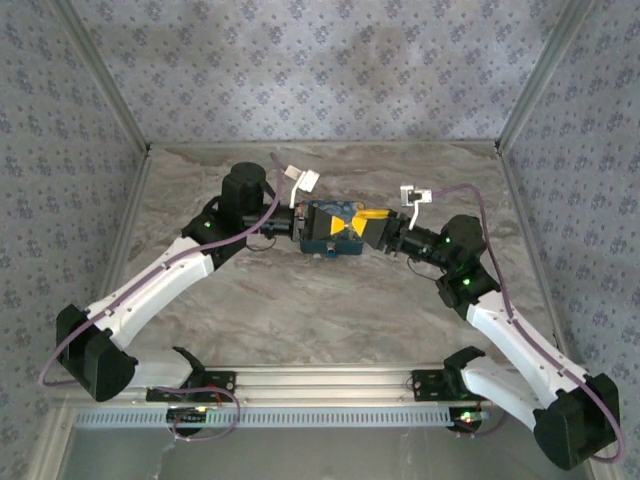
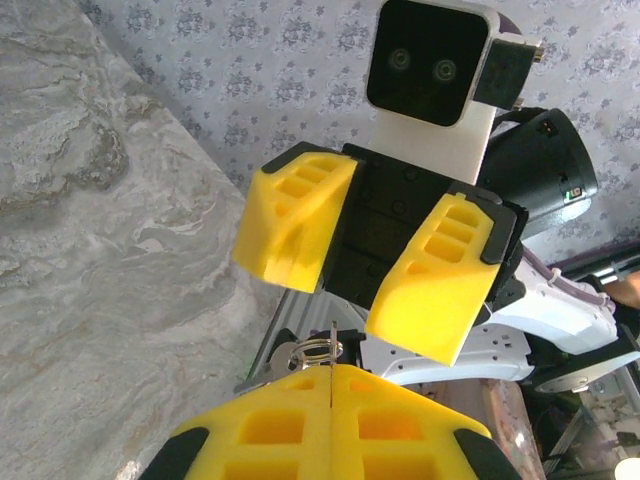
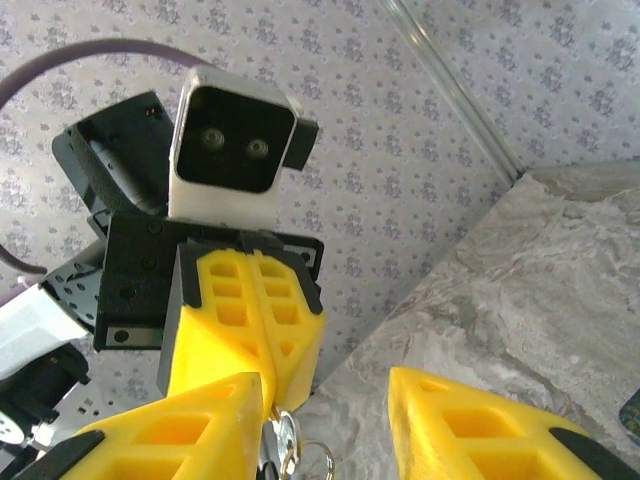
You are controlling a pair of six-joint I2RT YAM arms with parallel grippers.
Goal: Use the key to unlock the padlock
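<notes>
Left pincer point(image 2: 330, 380) is clamping shut on key ring point(image 2: 318, 350); right pincer point(image 2: 355, 300) is gaping around it; early release risks dropping it.

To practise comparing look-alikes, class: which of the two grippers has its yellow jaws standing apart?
The right gripper; the left gripper's jaws are pressed together on the key.

table point(image 1: 330, 310): marbled, matt | fingers point(image 2: 300, 215): yellow matt plastic | key point(image 3: 285, 440): shiny metal | wall point(image 1: 320, 70): patterned, matt
</notes>
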